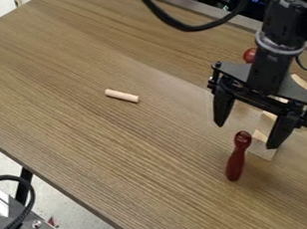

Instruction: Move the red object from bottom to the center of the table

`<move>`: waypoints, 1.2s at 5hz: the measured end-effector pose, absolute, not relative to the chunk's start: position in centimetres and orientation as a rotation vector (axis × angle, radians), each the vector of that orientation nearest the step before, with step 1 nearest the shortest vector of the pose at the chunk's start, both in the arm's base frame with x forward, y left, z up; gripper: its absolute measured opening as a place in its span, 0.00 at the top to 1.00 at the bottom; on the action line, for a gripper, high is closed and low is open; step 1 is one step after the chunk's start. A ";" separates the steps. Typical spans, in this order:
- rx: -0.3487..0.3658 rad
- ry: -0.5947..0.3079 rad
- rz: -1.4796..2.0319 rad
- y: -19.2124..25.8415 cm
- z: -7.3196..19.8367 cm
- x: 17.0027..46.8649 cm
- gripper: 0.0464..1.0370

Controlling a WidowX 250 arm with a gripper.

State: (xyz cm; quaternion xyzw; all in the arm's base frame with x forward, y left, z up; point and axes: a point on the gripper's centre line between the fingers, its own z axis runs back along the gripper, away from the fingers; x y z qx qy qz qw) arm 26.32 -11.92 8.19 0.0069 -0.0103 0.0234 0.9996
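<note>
Looks down on open gripper (246,136) above table (126,158), near red object (235,164); on peg (122,96) farther left; on wood blocks (304,85) and red ball (249,55).

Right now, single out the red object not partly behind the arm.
The long dark-red piece with a knobbed end is in plain view; the rounded red one is partly covered.

The black arm (283,21) comes into the view at its upper right part, and it goes down with a small lean to the left. Around the wrist (269,67) there is a grey ring (277,47). The gripper (246,136) hangs below, and it is open — its two black fingers (223,107) stand well apart and both point downward. The bar (258,97) above them is tilted in the view: its left end is higher, its right end lower — so the right fingertip appears lower than the left one.
</note>
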 end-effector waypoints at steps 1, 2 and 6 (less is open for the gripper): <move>0.014 -0.009 0.047 -11.8 8.0 26.1 0.39; 0.022 0.008 0.046 -11.6 7.7 25.9 0.68; 0.091 0.014 0.097 -9.9 8.8 26.5 0.78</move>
